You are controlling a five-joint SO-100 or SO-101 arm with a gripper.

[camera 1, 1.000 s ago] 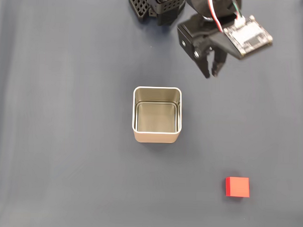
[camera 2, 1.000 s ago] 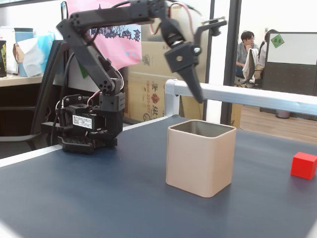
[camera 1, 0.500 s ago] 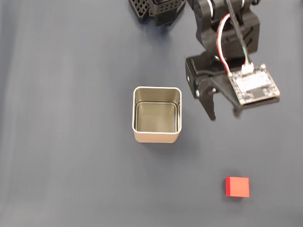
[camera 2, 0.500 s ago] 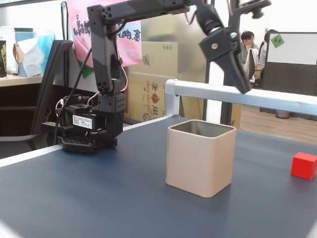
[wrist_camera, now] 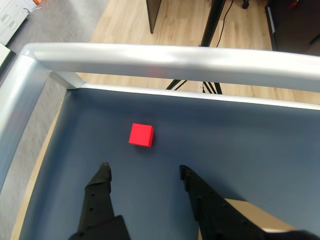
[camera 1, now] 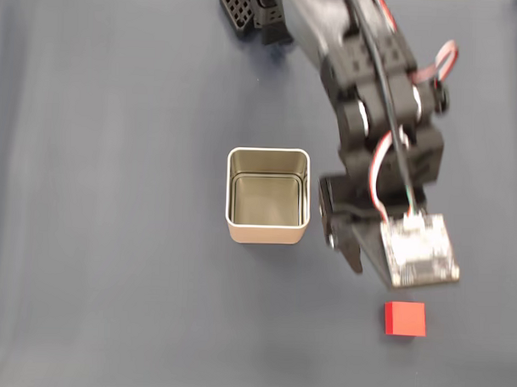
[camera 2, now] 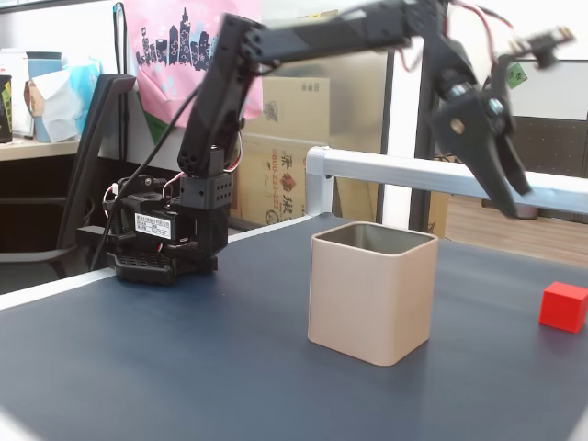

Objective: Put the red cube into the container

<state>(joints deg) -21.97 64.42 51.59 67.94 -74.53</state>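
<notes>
A: Where is the red cube point(camera 1: 404, 318)?
B: It lies on the dark bench point(camera 1: 112, 239), low and to the right in a fixed view from above, well apart from the tin point(camera 1: 268, 196). In a fixed view from the side it sits at the far right point(camera 2: 563, 306), clear of the tin point(camera 2: 370, 294).
A: And the pincer point(wrist_camera: 144, 171)?
B: In the wrist view its two black fingers point(wrist_camera: 102, 182) stand spread wide apart with nothing between them, and the cube point(wrist_camera: 141, 135) lies on the bench beyond their tips, untouched.
A: How high is it?
B: From the side the pincer point(camera 2: 508, 179) hangs in the air above the bench, to the right of the tin and higher than its rim.
A: Anything in the tin?
B: From above its dull metal floor shows bare
</notes>
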